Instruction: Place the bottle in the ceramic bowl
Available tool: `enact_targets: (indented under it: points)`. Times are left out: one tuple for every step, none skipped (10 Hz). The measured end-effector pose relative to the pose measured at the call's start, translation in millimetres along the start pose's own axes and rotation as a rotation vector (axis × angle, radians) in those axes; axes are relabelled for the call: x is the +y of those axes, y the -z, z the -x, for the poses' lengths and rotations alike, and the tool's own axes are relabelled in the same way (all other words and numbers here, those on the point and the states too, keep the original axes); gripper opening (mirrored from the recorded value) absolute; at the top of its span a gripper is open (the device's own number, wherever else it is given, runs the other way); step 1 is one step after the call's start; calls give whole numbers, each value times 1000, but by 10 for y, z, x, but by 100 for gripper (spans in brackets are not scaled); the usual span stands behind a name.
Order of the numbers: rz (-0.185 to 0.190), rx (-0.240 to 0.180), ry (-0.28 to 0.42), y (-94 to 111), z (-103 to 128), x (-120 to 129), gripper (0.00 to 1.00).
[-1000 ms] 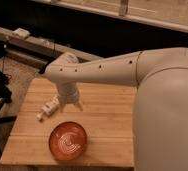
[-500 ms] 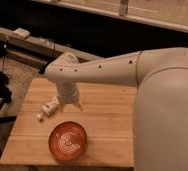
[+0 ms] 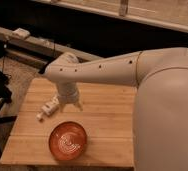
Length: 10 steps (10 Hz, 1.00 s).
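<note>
Gripper (image 3: 71,106) hung just beside bottle (image 3: 49,108) on tabletop (image 3: 109,112), jaws spread, likely for pickup; bowl (image 3: 67,142) sat empty nearby.

pincer (image 3: 71,106) beside lying bottle (image 3: 48,109), ceramic bowl (image 3: 67,141) nearby

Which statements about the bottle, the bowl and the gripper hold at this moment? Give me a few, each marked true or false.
1. The bottle lies on its side on the wooden table. True.
2. The bottle is already inside the ceramic bowl. False: it lies on the table outside the bowl, apart from its rim.
3. The gripper is low over the table, right beside the bottle. True.
4. The ceramic bowl is turned upside down. False: it sits opening up, with its pale swirl rings showing inside.
</note>
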Motion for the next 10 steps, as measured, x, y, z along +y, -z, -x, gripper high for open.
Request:
enact_targets:
  points:
    - [0,0,0,0,0,0,65]
    - [0,0,0,0,0,0,65]
    - [0,0,0,2,0,0,65]
    - [0,0,0,2,0,0,65]
    - [0,0,0,2,0,0,65]
    - [0,0,0,2,0,-1,65]
    - [0,0,0,3,0,-2,65]
    - [0,0,0,2,0,-1,65]
    - [-3,1,-1,7,2,-8,65]
    - [-19,13,5,35,18,-46,65]
